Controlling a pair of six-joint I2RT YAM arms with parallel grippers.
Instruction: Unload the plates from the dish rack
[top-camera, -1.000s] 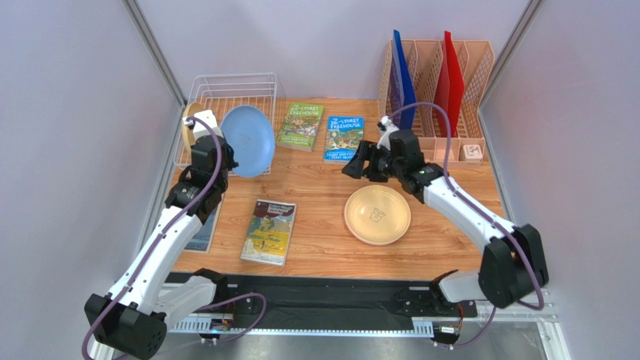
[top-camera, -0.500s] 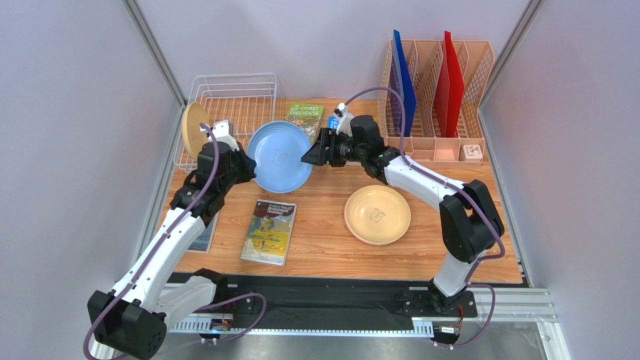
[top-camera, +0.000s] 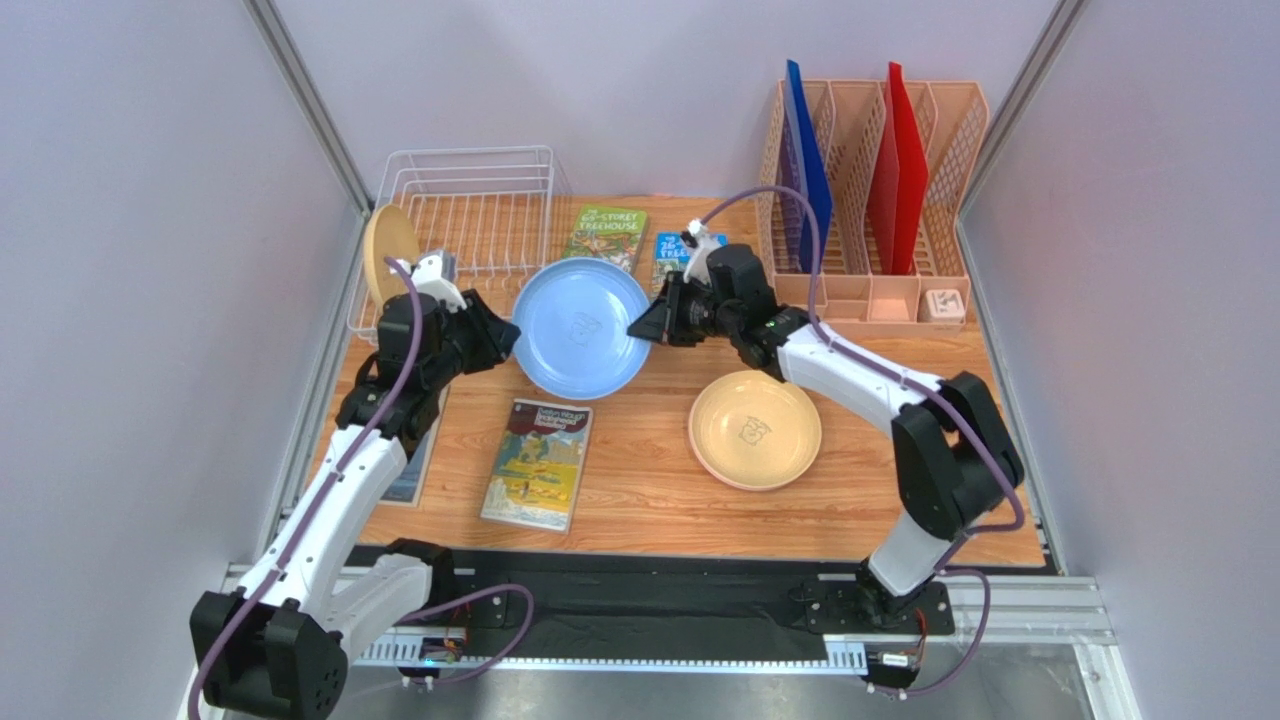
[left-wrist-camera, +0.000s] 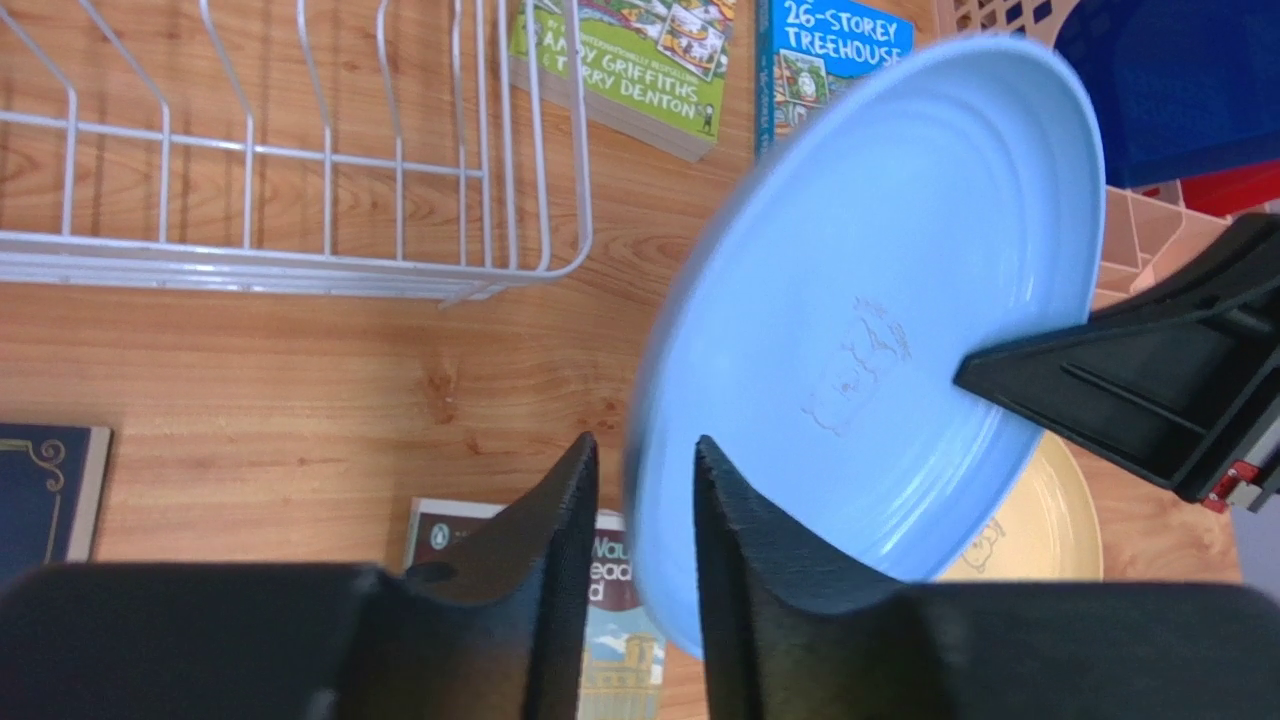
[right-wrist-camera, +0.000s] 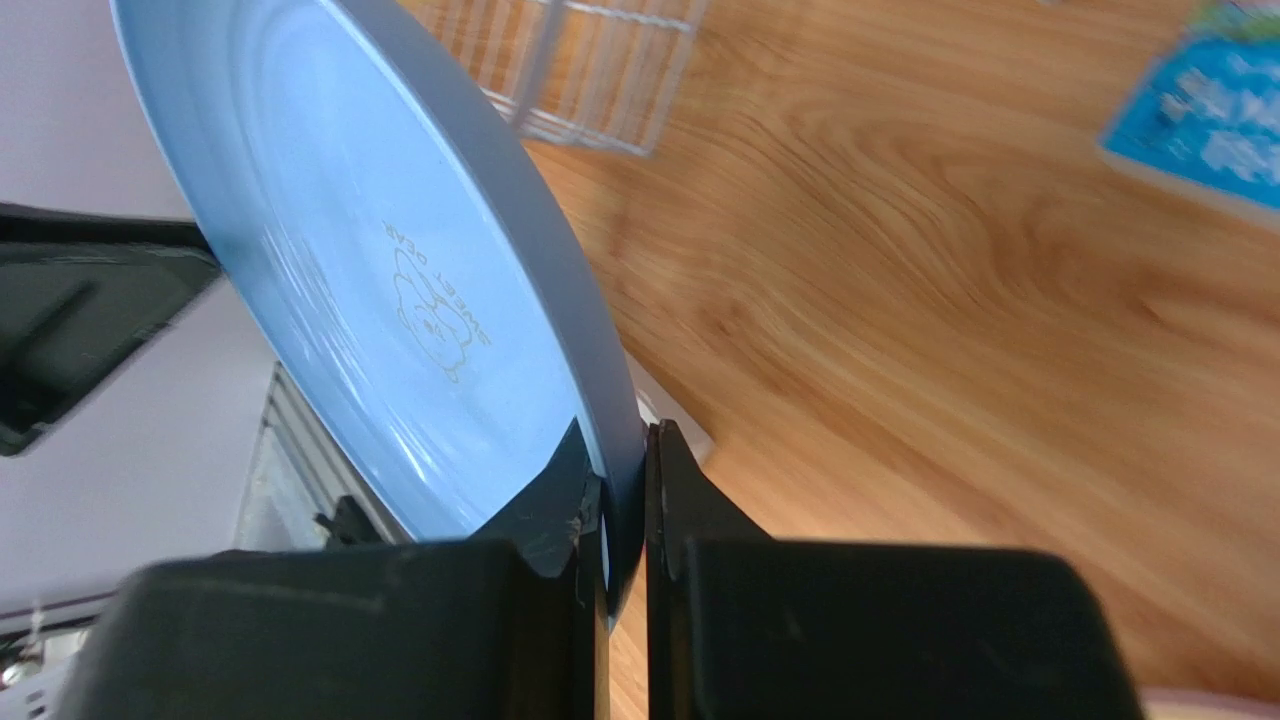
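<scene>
A light blue plate (top-camera: 579, 327) (left-wrist-camera: 902, 300) (right-wrist-camera: 376, 255) hangs tilted above the table, between my two arms. My right gripper (top-camera: 654, 323) (right-wrist-camera: 621, 443) is shut on its right rim. My left gripper (top-camera: 493, 333) (left-wrist-camera: 643, 450) stands open astride the opposite rim, with a gap showing on one side. A cream plate (top-camera: 756, 429) lies flat on the table at the right. A second cream plate (top-camera: 391, 248) stands on edge at the left end of the white wire dish rack (top-camera: 466, 195) (left-wrist-camera: 301, 255). A pink plate's rim shows beneath the cream plate on the table.
A peach slotted organiser (top-camera: 879, 165) with blue and red folders stands at the back right. Books lie around: a green one (top-camera: 601, 240), a blue one (top-camera: 679, 248) behind the right gripper, one at the front (top-camera: 537, 462), and a dark one (top-camera: 409, 458) under the left arm.
My left arm carried the blue plate rightwards away from the rack. My right gripper swung in and shut on its right rim. The left jaws have parted.
</scene>
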